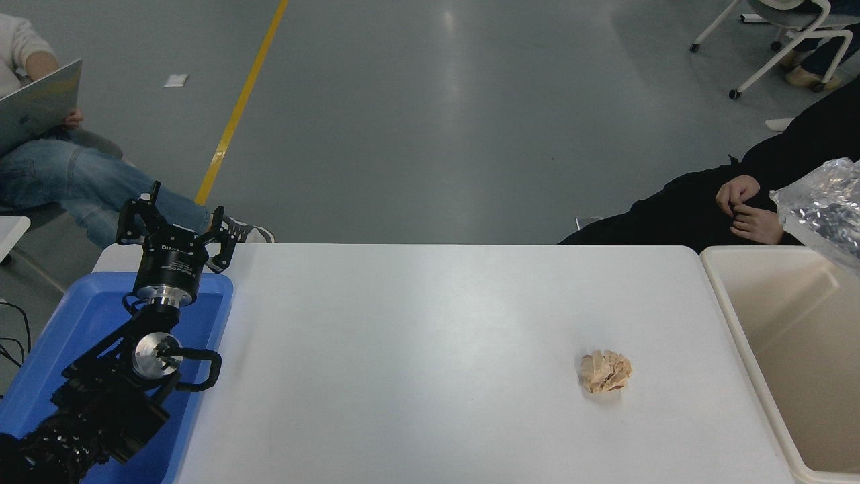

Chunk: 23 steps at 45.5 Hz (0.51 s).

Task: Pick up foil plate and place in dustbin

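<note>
Left gripper [176, 225] parked at nine o'clock, fingers apart, above the blue tray [74, 323] — right gripper unseen, its grasp untellable. At three o'clock the foil plate [821, 214] hangs over the dustbin [732, 316]; release well inside the rim.

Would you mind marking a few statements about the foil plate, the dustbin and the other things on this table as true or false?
1. The foil plate lies flat on the white table. False: it is up at the picture's right edge, above the dustbin, partly cut off.
2. A crumpled paper ball sits on the table left of the dustbin. True.
3. The right gripper is plainly visible holding the plate. False: it is out of view.
4. The left gripper is over the blue tray, fingers spread and empty. True.
5. A person's hands show beyond the table's far edge. True.
</note>
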Tool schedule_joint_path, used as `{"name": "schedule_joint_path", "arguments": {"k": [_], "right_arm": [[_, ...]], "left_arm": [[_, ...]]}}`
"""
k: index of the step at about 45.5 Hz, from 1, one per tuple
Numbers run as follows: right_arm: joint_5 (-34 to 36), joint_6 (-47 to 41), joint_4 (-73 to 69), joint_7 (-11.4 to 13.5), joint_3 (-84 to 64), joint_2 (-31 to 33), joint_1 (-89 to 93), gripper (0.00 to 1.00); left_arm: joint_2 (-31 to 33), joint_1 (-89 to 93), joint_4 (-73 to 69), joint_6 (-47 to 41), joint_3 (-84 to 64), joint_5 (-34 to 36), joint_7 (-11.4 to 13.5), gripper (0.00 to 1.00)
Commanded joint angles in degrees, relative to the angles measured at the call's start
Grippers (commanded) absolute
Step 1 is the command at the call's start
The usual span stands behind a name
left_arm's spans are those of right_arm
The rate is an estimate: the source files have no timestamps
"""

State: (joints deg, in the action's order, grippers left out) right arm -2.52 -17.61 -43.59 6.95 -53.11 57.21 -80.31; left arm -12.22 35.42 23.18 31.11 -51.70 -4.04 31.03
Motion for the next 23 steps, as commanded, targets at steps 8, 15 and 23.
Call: {"name": "schedule_joint_path", "arguments": {"k": [8,15,23], "right_arm": [[0.0,3.2,23.9,0.0,23.1,-9.9,28.4,0.0],[-0.1,5.7,30.1,0.0,28.1,-14.7,34.2,0.0],[0.0,11.3,33.7,0.0,28.1,-18.2,37.9,0.0]], "left_arm": [[0.0,0.0,0.0,0.0,-0.1,0.0,0.0,0.99],[0.0,0.0,-0.1,0.0,-0.1,0.0,0.0,0.99],[0.0,0.0,0.0,0.0,-0.1,0.0,0.0,0.99]]}}
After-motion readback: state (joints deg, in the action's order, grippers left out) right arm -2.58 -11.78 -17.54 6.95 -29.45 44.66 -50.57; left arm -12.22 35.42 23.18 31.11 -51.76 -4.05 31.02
